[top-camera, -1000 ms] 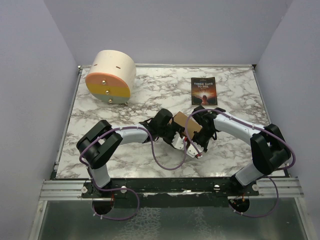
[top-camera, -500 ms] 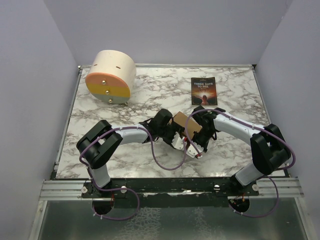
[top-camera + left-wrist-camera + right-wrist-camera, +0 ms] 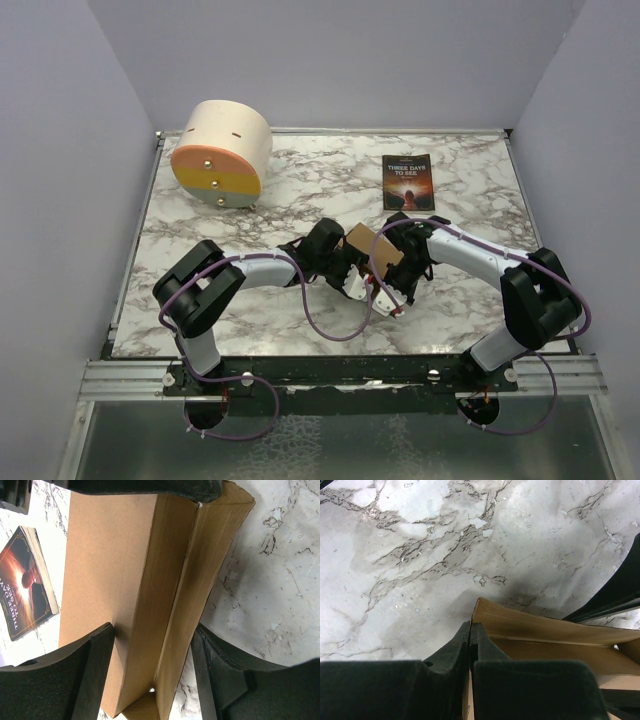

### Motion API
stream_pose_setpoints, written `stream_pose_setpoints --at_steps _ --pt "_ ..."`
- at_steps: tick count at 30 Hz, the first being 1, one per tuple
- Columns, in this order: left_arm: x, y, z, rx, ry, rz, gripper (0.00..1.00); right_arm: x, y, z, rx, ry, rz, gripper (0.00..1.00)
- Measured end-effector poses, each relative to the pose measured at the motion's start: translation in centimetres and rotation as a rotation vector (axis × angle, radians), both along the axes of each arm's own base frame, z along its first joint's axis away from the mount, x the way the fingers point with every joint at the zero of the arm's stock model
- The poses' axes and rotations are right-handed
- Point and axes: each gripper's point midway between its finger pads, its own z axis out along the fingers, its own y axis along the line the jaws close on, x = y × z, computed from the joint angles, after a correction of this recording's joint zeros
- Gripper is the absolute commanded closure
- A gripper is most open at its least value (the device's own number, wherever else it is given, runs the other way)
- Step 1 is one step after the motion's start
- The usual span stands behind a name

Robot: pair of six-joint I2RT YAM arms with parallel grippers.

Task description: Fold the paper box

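Only thing I can actually read is on the paperback [image 3: 407, 181], whose cover says THREE DAYS TO SEE. The smaller print under that title is too tiny for me.

Jaws pressed together, the right gripper [image 3: 470, 626] is touching a corner of the paper box [image 3: 545, 630]; the marble table [image 3: 420, 555] is stretching beyond the box.

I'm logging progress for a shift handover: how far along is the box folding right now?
Done: the paper box is no flat sheet; walls stand folded into a slim shape. In hand: the left gripper clasps its sides, and the right gripper, shut, is at one end. Left: an end looks open, so closing flaps likely remains.
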Motion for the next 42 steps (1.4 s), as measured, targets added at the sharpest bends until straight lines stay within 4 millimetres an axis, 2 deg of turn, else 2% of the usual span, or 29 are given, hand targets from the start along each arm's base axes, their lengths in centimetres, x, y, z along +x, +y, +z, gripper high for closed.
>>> stream_pose_setpoints --at_steps 42 --pt "0.16 -0.01 -0.28 -0.015 0.009 -0.02 0.38 -0.45 0.76 -0.16 0.021 0.018 0.014 0.99"
